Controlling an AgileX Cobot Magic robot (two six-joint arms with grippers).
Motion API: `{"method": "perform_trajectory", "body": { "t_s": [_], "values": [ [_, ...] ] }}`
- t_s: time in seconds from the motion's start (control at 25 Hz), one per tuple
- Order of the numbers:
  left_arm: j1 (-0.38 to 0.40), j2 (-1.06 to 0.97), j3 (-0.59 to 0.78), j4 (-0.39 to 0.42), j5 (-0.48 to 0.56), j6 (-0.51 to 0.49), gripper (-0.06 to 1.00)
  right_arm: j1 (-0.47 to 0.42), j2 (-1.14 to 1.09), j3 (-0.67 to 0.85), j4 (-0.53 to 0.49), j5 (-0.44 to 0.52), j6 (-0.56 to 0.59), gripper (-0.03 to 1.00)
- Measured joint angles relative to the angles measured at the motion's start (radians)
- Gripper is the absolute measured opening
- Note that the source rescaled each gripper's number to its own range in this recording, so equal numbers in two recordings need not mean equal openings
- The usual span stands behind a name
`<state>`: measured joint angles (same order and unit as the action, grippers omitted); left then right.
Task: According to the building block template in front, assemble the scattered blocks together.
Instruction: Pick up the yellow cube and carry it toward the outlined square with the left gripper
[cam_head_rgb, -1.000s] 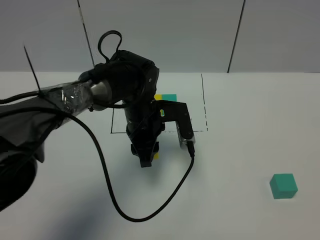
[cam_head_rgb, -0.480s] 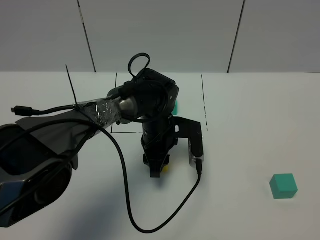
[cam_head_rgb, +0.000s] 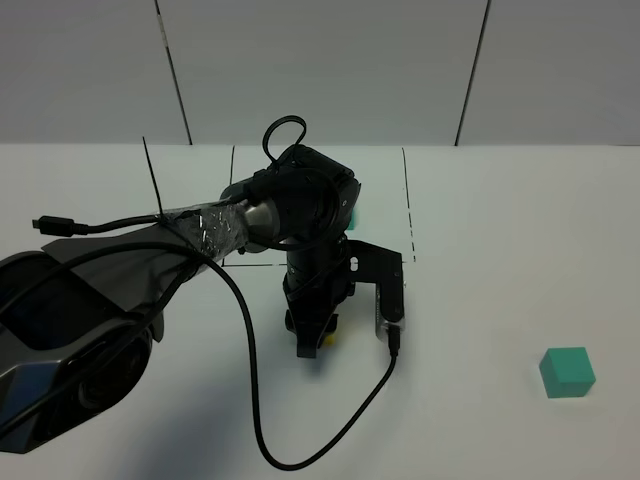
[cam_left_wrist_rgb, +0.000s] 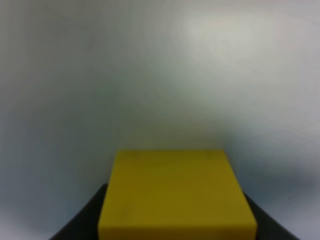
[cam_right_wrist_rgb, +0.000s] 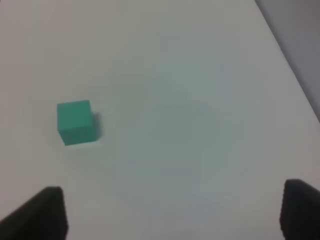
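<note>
Yellow cube (cam_left_wrist_rgb: 175, 192) clamped in the downward-pointing left hand (cam_head_rgb: 312, 343), arm (cam_head_rgb: 200, 225) stretched over the table (cam_head_rgb: 500, 250); right hand (cam_right_wrist_rgb: 175, 215) spread apart.

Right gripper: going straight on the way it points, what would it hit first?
Probably the white table, straight ahead of the open right gripper. The teal cube sits off to one side and might graze one finger; depth is unclear.

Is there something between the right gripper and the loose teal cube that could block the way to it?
Nothing visible does. In the right wrist view, only bare white table lies between the open right gripper and the teal cube, which stands alone.
</note>
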<state>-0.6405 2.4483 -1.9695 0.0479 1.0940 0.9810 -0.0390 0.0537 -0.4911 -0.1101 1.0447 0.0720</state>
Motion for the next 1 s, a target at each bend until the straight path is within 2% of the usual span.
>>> {"method": "perform_trajectory", "body": {
  "t_s": [0.2,0.6,0.68,0.76,0.92,1.0],
  "values": [
    [0.0,0.0,0.0,0.0,-0.01,0.054,0.0,0.0,0.0,0.0,0.0,0.0,0.0,0.72],
    [0.0,0.001,0.0,-0.014,-0.019,0.062,0.0,0.0,0.0,0.0,0.0,0.0,0.0,0.72],
    [0.001,0.001,0.0,-0.035,-0.026,0.062,0.05,0.0,0.0,0.0,0.0,0.0,0.0,0.72],
    [0.001,0.001,0.0,-0.063,-0.031,0.062,0.25,0.0,0.0,0.0,0.0,0.0,0.0,0.72],
    [0.0,0.001,0.0,-0.092,-0.033,0.062,0.72,0.0,0.0,0.0,0.0,0.0,0.0,0.72],
    [0.0,0.001,-0.001,-0.094,-0.035,0.062,0.89,0.0,0.0,0.0,0.0,0.0,0.0,0.72]
  ]
}}
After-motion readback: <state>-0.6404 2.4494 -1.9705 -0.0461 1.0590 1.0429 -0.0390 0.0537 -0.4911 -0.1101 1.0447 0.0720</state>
